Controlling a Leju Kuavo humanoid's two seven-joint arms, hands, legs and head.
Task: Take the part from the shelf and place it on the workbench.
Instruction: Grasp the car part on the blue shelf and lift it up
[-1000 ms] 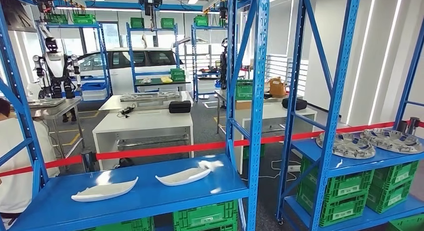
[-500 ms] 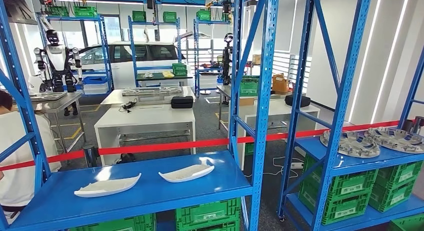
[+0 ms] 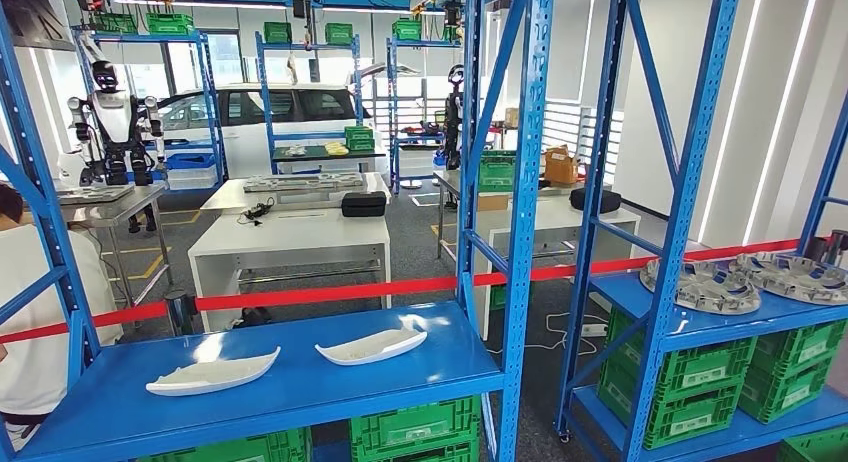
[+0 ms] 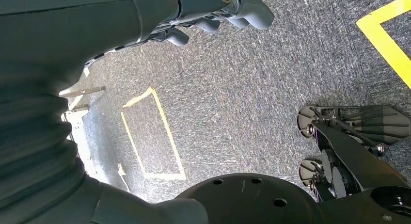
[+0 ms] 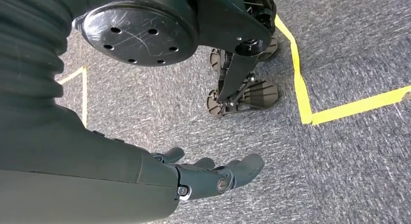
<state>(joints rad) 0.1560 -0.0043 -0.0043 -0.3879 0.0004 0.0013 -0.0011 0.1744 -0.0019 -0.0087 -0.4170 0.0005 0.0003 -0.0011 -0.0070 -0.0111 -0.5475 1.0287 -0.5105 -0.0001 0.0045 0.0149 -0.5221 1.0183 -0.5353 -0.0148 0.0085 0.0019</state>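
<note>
2 white parts (image 3: 213, 373) lie on the blue shelf (image 3: 300, 397); both hands' fingers (image 4: 242, 8) (image 5: 213, 173) hang apart, empty.

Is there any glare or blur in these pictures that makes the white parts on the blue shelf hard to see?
Head view: sharp; ceiling-light glare on the blue shelf beside both white parts, outlines still clear. Wrist views: carpet evenly lit, no parts.

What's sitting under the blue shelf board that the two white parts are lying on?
Under the blue metal shelf board holding the two long white boat-shaped parts stand green plastic crates. Only their upper portions show; their contents are covered by the board.
</note>
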